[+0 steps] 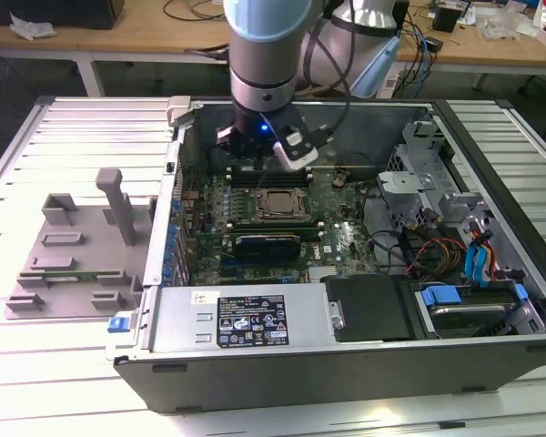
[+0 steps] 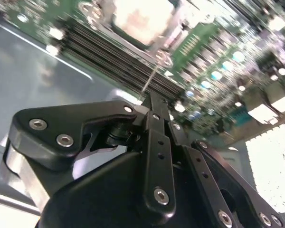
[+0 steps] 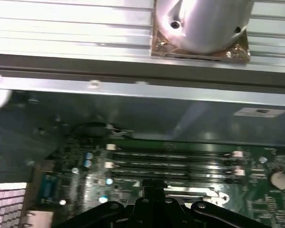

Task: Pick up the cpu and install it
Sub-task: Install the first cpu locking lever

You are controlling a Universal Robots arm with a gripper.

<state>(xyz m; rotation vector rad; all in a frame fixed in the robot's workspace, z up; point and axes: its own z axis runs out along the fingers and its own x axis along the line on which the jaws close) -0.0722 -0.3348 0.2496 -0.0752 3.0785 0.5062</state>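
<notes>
**Pincer above the memory slots, cpu lying in its socket**

The cpu [image 1: 275, 204] lies flat in the square socket frame at the middle of the motherboard [image 1: 346, 241], its metal top facing up. It looks level with the frame, so I judge it is already seated rather than waiting to be fetched. In the second wrist view it is a pale, washed-out square [image 2: 137, 19] beyond the fingertips.

The pincer [image 1: 271, 146] hangs from the arm just on the far side of the socket, over the memory slots [image 1: 264, 173] and apart from the chip. In the second wrist view its fingers meet in a narrow tip [image 2: 152, 97] with nothing visible between them, so it looks closed and empty. A tilt off straight down (the natural pose for a flat part) keeps it from being square to the board.

Room is tight. The open computer case [image 1: 346, 364] walls in the board on all sides, and its far wall is close behind the arm. The drive cage [image 1: 419, 173] and loose cables [image 1: 428, 250] crowd the exterior view's right, and the power supply [image 1: 246, 319] blocks the near side. The clear way in or out is straight up. On the exterior view's left, outside the case, the grey plastic tray [image 1: 73, 246] stands on the slatted surface [image 1: 36, 364], well apart from the pincer.
</notes>
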